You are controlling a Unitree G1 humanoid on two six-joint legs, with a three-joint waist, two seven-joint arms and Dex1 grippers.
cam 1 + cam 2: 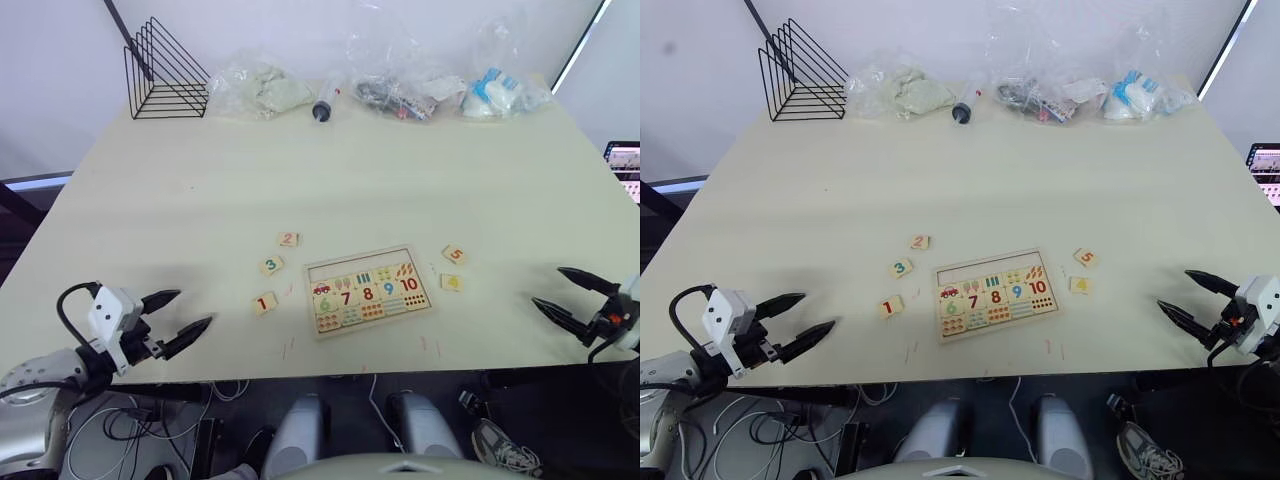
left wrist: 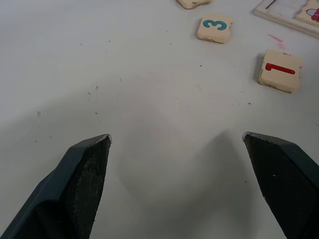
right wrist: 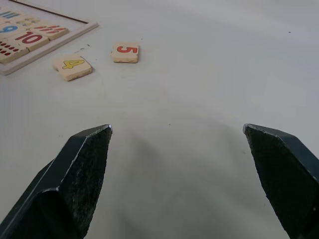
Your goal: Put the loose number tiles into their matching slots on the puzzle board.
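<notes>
The puzzle board (image 1: 366, 290) lies near the table's front edge, its far row of slots (image 1: 358, 265) bare. Left of it rest tile 2 (image 1: 288, 239), tile 3 (image 1: 271, 265) and tile 1 (image 1: 264, 303). Tile 5 (image 1: 454, 255) and tile 4 (image 1: 451, 283) lie just right of the board. My left gripper (image 1: 187, 315) hovers open at the front left, short of tile 1 (image 2: 280, 70) and tile 3 (image 2: 215, 28). My right gripper (image 1: 563, 295) is open at the front right, with tile 4 (image 3: 72, 66) and tile 5 (image 3: 125, 52) ahead of it.
Along the table's far edge stand a black wire rack (image 1: 163, 72), several clear plastic bags (image 1: 258, 88) of items and a syringe-like tube (image 1: 325, 103). A screen (image 1: 625, 166) glows off the table's right side. Cables hang below the front edge.
</notes>
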